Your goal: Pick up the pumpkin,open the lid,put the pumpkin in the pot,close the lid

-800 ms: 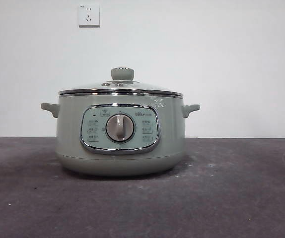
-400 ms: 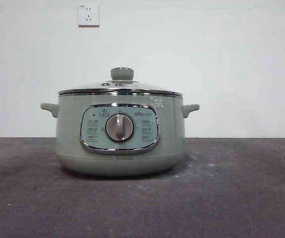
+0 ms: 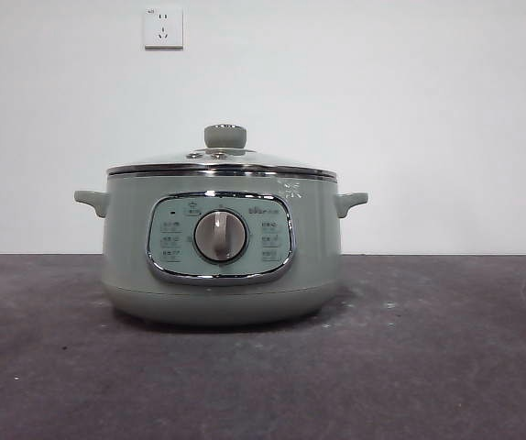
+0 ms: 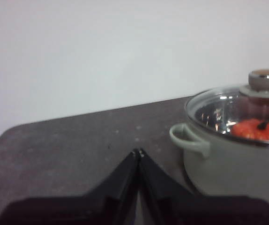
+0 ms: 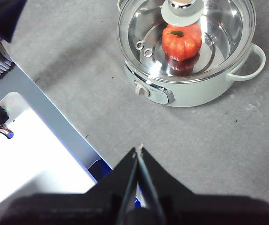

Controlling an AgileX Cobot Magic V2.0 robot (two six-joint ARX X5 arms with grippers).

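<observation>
Pot (image 3: 222, 261) sits on the dark grey table (image 3: 446, 367), pale sage-green w/ two small side handles, chrome-framed control panel & a silver dial in the middle of its front. Lid (image 3: 222, 163) is seated on the pot: shallow glass dome, chrome rim, round sage-green knob on top.

Pumpkin (image 5: 182, 41) is inside the pot, seen thru the glass: small, glossy orange, ribbed, short dark stem. It lies on the shiny pot floor, roughly under the knob, w/ its reflection showing beneath it. From the left wrist view only its top & stem show over the pot wall (image 4: 257, 129).

Left gripper (image 4: 138, 153): jaws pressed together, tips touching, nothing between them. Low over the table, pot well off to one side of it and ahead, one side handle nearest.

Right gripper (image 5: 138, 151): jaws likewise closed tip to tip, empty. High above the table, looking down; pot lies well ahead of it, apart. A white & grey slab (image 5: 31, 154) w/ a blue edge lies just beside its tips.

Two wall sockets (image 3: 163, 27) on the white wall behind.
</observation>
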